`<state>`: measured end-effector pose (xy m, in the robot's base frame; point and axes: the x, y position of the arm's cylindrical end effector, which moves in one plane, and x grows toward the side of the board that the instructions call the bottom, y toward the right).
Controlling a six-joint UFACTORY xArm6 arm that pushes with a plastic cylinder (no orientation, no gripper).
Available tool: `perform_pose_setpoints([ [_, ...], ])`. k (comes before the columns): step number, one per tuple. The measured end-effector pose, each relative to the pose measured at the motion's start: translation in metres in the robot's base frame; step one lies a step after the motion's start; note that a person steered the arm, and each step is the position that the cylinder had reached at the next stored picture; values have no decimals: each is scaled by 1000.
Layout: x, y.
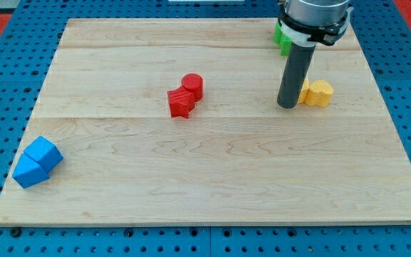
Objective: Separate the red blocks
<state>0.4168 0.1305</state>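
Two red blocks touch each other near the board's middle: a red cylinder (193,86) and, just below-left of it, a red star-shaped block (181,103). My tip (287,106) rests on the board well to the right of them, right beside the left edge of the yellow blocks (317,93). The rod rises from there to the arm at the view's top right.
Two blue blocks (37,161) touch each other near the board's left bottom corner. A green block (284,37) sits at the top right, partly hidden behind the arm. The wooden board (212,185) lies on a blue pegboard.
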Motion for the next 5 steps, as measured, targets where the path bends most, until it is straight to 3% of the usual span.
perform_pose_setpoints([
  [2,2,0],
  [5,-21,-142],
])
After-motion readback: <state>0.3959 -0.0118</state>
